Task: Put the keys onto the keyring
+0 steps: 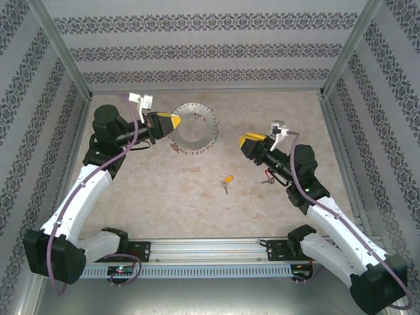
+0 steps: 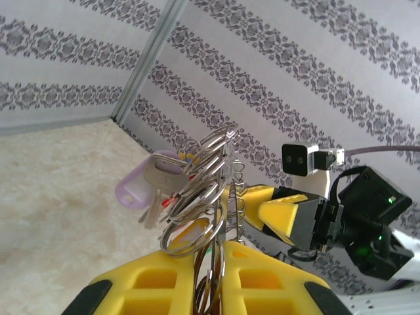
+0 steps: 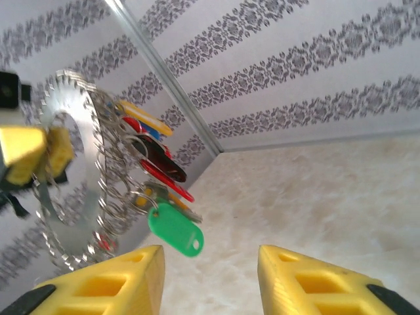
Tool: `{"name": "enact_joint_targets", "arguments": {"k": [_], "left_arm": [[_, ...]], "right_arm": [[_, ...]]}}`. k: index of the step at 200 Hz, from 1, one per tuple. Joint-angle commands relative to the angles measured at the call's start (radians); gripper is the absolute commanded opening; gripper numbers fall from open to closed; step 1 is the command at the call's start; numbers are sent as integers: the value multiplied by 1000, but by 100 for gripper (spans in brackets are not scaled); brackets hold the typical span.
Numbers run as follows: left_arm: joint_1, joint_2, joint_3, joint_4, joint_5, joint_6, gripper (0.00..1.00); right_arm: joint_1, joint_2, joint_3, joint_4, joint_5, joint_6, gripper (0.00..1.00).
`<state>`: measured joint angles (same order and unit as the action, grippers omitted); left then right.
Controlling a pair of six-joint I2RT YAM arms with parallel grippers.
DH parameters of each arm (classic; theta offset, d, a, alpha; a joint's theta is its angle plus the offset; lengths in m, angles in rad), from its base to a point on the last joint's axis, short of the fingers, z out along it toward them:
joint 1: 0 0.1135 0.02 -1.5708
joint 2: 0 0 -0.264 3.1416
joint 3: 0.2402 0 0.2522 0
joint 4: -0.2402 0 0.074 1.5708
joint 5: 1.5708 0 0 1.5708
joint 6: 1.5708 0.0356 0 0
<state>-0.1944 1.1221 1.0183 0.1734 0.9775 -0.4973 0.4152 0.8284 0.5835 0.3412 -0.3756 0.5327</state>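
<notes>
Bright, even light with only faint shadows; both wrist views look soft and slightly blurred.

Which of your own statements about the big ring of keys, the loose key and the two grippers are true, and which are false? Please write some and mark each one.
1. The left gripper holds the large grey metal keyring by its edge. True.
2. The right gripper has its fingers shut on a key. False: the fingers stand apart with nothing between them.
3. The small silver key with the yellow-orange plastic tag hangs on the keyring. False: it lies on the beige table, apart from the ring.
4. A green plastic tag hangs from the keyring. True.
</notes>
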Motion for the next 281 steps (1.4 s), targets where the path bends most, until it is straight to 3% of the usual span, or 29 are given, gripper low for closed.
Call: {"name": "enact_joint_targets", "arguments": {"k": [1,51,71,147,223,281], "left_arm": [[2,-41,60,-41,47,191,0],[1,18,111,-97,69,237,0],[1,37,126,-102,69,242,0],[1,63,158,-179,66,302,0],[1,76,178,-238,67,342,0],[1,73,184,-271,72,364,0]], "right_arm": [[16,-9,-21,26,-50,-315,38],[188,11,-56,33,-16,-799,24],[234,48,-53,62,29,-862,22],[280,156,-18,155,73,-938,15],[303,217,18,201,41,-944,13],[322,260,29,247,93,-930,13]]}}
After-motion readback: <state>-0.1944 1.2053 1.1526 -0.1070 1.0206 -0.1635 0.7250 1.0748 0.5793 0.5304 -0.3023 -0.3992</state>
